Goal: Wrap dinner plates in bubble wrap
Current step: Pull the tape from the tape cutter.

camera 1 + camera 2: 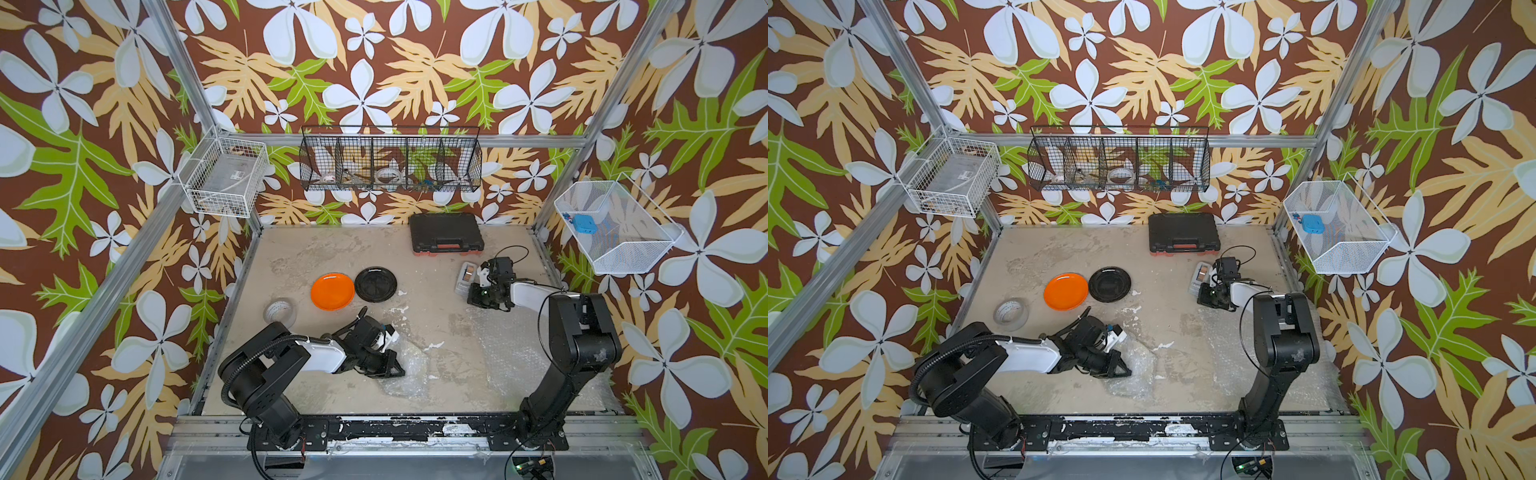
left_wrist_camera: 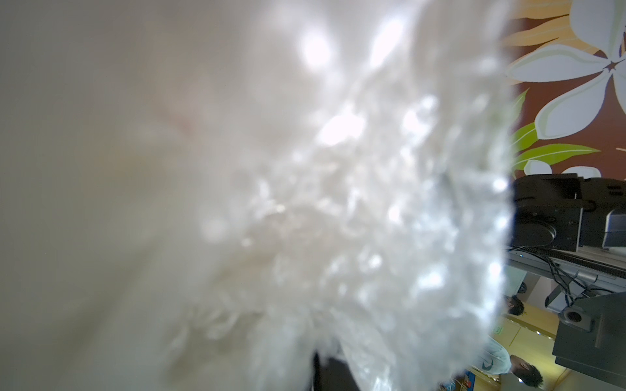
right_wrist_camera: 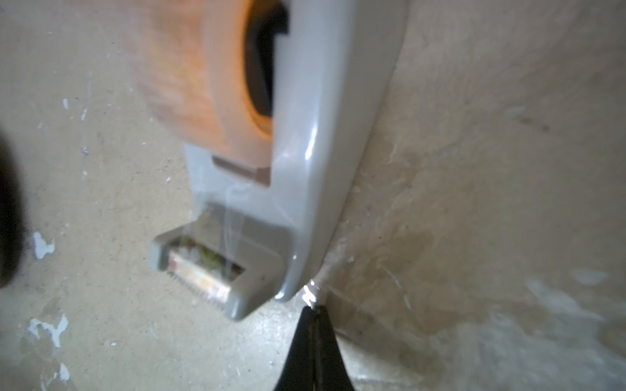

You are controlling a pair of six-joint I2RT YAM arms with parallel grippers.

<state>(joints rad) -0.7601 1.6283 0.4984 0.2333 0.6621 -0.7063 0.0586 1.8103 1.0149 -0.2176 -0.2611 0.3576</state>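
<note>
Two dinner plates lie side by side at mid-table in both top views, a glossy orange plate [image 1: 332, 291] and a black plate [image 1: 375, 282]. Toward the front lies a crumpled bundle of bubble wrap [image 1: 409, 368]. My left gripper [image 1: 397, 369] is shut on its edge, and bubble wrap [image 2: 338, 203] fills the left wrist view, hiding most of the jaws. A flat bubble wrap sheet [image 1: 519, 353] lies at the right. My right gripper [image 3: 313, 309] is shut beside a grey tape dispenser [image 3: 305, 169], with a shiny bit of clear tape [image 3: 309, 295] pinched at its tips.
A roll of clear tape [image 1: 280, 312] sits left of the orange plate. A black tool case [image 1: 446, 232] lies at the back. Wire baskets hang on the back wall [image 1: 390, 160] and on the side frames [image 1: 226, 183] [image 1: 615, 226].
</note>
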